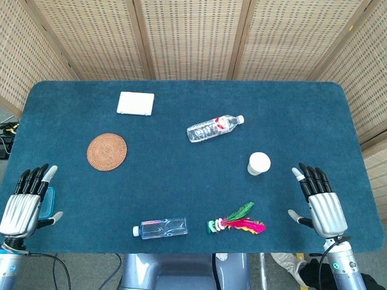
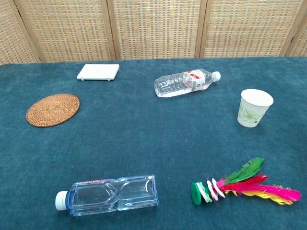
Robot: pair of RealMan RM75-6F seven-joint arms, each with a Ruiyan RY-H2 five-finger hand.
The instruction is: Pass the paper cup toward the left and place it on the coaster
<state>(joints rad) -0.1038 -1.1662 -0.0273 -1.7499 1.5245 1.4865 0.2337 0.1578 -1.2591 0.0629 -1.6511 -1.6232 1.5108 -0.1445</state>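
Note:
A white paper cup [image 1: 259,164] [image 2: 253,108] with a faint green print stands upright on the right side of the blue table. A round woven coaster [image 1: 107,151] [image 2: 53,109] lies flat on the left side, bare. My right hand [image 1: 318,200] hovers open near the table's right front edge, a short way right of the cup and nearer to me, not touching it. My left hand [image 1: 27,202] hovers open at the left front edge, below and left of the coaster. Neither hand shows in the chest view.
A round water bottle [image 1: 214,128] [image 2: 186,83] lies on its side at centre back. A flat square bottle [image 1: 161,228] [image 2: 110,194] lies near the front edge, beside a feathered shuttlecock [image 1: 237,223] [image 2: 244,186]. A white flat box [image 1: 135,103] [image 2: 98,72] sits behind the coaster.

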